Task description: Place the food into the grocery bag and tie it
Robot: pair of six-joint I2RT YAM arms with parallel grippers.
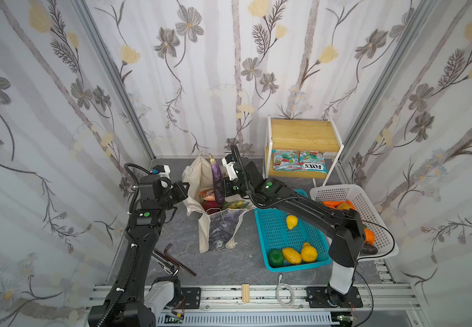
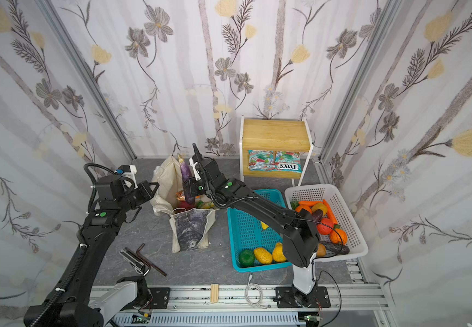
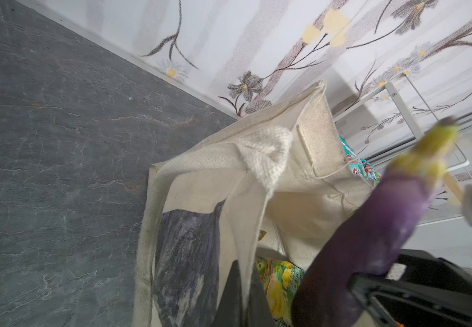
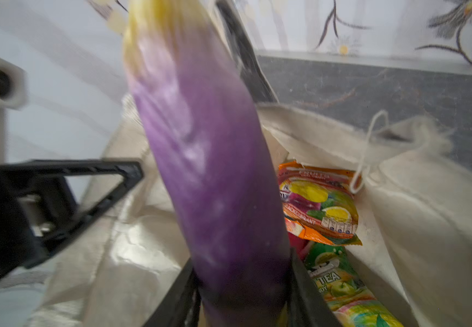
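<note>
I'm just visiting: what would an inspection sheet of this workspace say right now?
Surface: grey stone-look tabletop, no spills seen.
Job's things: tote bag standing open, packets inside; eggplant upright at its mouth; yellow fruits in teal basket.
Clutter: hex keys, wooden block, white basket of vegetables.
Hands: left hand shut on the bag's rim; right hand shut on eggplant.
Cables: white cable on front rail.
Surroundings: floral walls, wooden shelf.

Teal basket [image 1: 274, 229] beside white basket [image 1: 339, 190]; wooden shelf [image 1: 304, 133] behind; hex keys [image 1: 182, 264] front-left.

Left gripper [image 1: 185, 189] pinches the grocery bag [image 1: 220, 229] rim, while the right gripper [image 1: 224, 193], stretched forward, clamps the upright eggplant [image 1: 217, 181].
</note>
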